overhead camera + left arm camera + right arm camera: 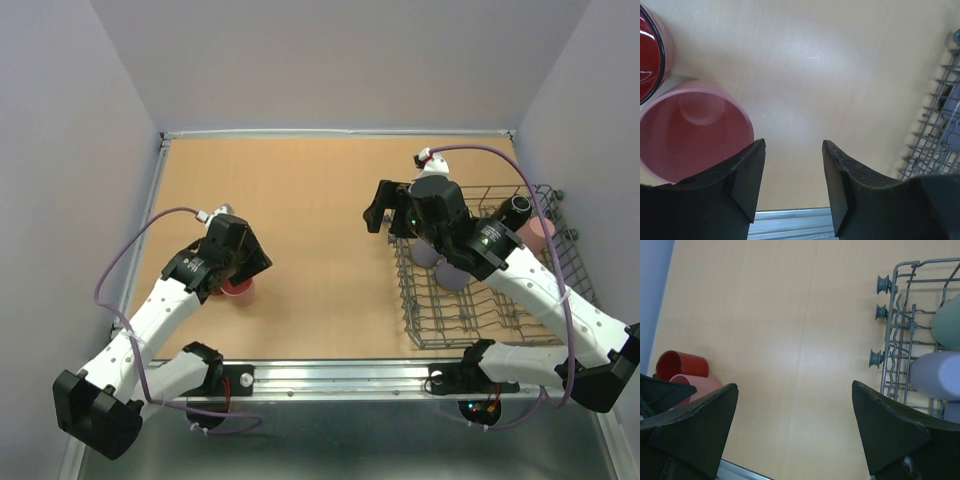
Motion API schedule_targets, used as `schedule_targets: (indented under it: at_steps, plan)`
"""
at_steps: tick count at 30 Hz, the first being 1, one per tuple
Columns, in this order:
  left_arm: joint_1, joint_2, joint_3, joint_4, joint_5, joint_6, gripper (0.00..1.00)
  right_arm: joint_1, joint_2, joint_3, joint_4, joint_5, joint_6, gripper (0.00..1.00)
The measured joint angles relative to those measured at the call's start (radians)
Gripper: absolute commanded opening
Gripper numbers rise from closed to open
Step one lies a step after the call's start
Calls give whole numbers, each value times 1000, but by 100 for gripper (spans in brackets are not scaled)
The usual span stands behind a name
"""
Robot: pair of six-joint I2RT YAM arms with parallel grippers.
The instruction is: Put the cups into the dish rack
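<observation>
A pink cup (695, 130) stands upright on the table, just outside the left finger of my left gripper (794, 185). That gripper is open, with only bare table between its fingers. A glossy red mug (652, 55) stands right behind the pink cup. From above, my left gripper (225, 270) hangs over the pink cup (240, 289). My right gripper (383, 222) hovers wide open and empty at the left end of the dish rack (430, 335). The rack holds lavender cups (452, 275), a dark mug (517, 210) and another pink cup (541, 230). A sage-green cup (947, 322) shows in the right wrist view.
The rack (900, 340) fills the table's right side, with small wheels along its sides. A metal rail (330, 378) runs along the table's front edge. Grey walls close in the left, the back and the right.
</observation>
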Motion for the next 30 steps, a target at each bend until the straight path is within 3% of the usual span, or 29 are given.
schedule_targets:
  at_steps: [10,17,26,27,30]
  plan:
    - [-1,-12,176,-50,-55,2,60,0,-16,-35,-7,-6,2,100]
    - [-1,-12,108,-116,-79,-13,60,0,-17,-37,-6,-6,3,100]
    - [-1,4,-29,-79,-60,-19,60,0,-53,-70,-19,-1,17,100]
    - [-1,10,-35,-71,-59,-19,58,0,-57,-70,-20,0,18,100]
    - [-1,44,-45,-39,-53,-14,36,0,-69,-70,-22,8,20,100]
